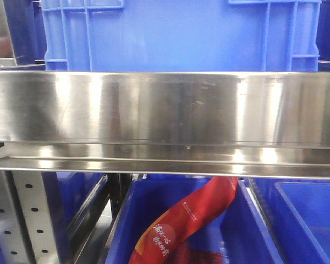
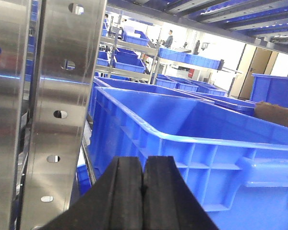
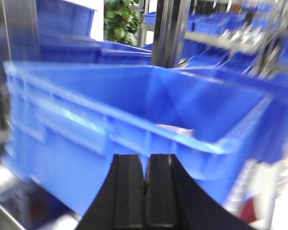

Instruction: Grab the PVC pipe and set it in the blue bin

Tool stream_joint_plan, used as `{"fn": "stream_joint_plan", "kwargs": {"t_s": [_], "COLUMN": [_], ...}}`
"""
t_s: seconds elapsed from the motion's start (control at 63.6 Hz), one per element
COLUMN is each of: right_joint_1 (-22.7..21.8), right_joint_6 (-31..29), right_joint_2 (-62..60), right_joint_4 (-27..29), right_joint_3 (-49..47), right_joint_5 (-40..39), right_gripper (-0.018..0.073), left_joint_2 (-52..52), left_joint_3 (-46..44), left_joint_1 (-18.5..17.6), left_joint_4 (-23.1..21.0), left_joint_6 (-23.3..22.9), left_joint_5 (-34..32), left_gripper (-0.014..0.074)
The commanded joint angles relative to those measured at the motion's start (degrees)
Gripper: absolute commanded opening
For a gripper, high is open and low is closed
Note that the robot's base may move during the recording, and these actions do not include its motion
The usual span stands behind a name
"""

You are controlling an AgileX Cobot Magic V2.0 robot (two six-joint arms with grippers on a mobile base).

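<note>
The steel shelf rail (image 1: 165,110) fills the front view, with a blue crate (image 1: 181,33) above it and a lower bin (image 1: 154,231) holding a red printed bag (image 1: 187,220) beneath. That rail is the largest hazard: an arm rising or reaching from here could strike it or the perforated upright (image 2: 62,115) just to the left of the left gripper (image 2: 143,184).

Directly ahead of the left gripper sits a large blue bin (image 2: 192,143), its near rim close above the jaws, which are pressed together with nothing between them. A forward push at this height would likely ram the bin wall rather than clear the rim.

The right gripper (image 3: 145,187) is likewise closed and empty, facing the same blue bin (image 3: 134,120). Its view is smeared by blur, so judging clearance there is unreliable.

A pale shape (image 3: 175,129) lies inside that bin near the rim; it may be the PVC pipe, but I cannot tell. If so, closed jaws cannot take it, and reaching over the rim risks catching the edge.
</note>
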Motion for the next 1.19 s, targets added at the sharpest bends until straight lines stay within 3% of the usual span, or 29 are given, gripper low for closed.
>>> {"fn": "stream_joint_plan", "kwargs": {"t_s": [0.0,0.126,0.299,0.487,0.676,0.802,1.179], "right_joint_1": [-1.0,-5.4,-16.3,-24.1,-25.9,-26.3,-28.2], "right_joint_6": [0.0,6.7,7.4,7.4,7.4,7.4,7.4], "right_joint_2": [-3.2,-10.0,-19.3,-25.8,-30.0,-32.7,-33.6], "right_joint_4": [-2.3,-2.2,-2.2,-1.7,1.9,1.7,-0.6], "right_joint_3": [3.4,10.1,17.9,26.3,31.8,31.8,31.8], "right_joint_5": [-1.3,-2.9,-5.8,-11.7,-15.3,-8.9,-6.2], "right_gripper": [-0.0167,-0.0167,-0.0167,-0.0167,-0.0167,-0.0167,-0.0167], "left_joint_2": [-0.4,-0.4,-0.4,-0.4,-0.4,-0.4,-0.4], "left_joint_3": [0.1,0.1,0.1,0.1,0.1,0.1,0.1], "left_joint_1": [-0.2,-0.2,-0.2,-0.2,-0.2,-0.2,-0.2], "left_joint_4": [-0.1,-0.1,-0.1,-0.1,-0.1,-0.1,-0.1], "left_joint_6": [-0.3,-0.3,-0.3,-0.3,-0.3,-0.3,-0.3], "left_joint_5": [-0.9,-0.9,-0.9,-0.9,-0.9,-0.9,-1.0], "left_gripper": [-0.0111,-0.0111,-0.0111,-0.0111,-0.0111,-0.0111,-0.0111]}}
